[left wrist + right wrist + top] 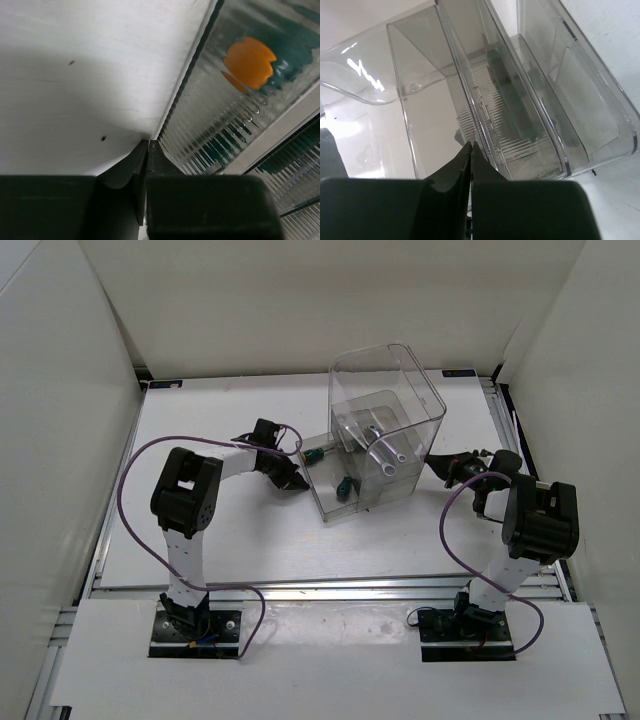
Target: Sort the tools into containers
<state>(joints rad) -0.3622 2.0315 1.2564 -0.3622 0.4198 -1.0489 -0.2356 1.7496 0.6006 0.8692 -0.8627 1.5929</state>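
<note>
The tall clear bin (386,390) stands mid-table. Two silver wrenches (385,447) lie in its upper compartment. A green-handled tool (343,485) sits in its lower front part, and a screwdriver (318,452) lies at its left side. My left gripper (293,480) is shut and empty, tips at the bin's left base (149,143). Through the ribbed wall (210,125) I see an orange handle end (250,62) on green. My right gripper (442,467) is shut and empty, tips against the bin's right wall (471,145). Dark green handles (512,100) show through that wall.
White enclosure walls (60,390) stand at the left, back and right. Aluminium rails (330,587) run along the table's near edge. Purple cables (135,465) loop beside both arms. The bin sits between the two grippers.
</note>
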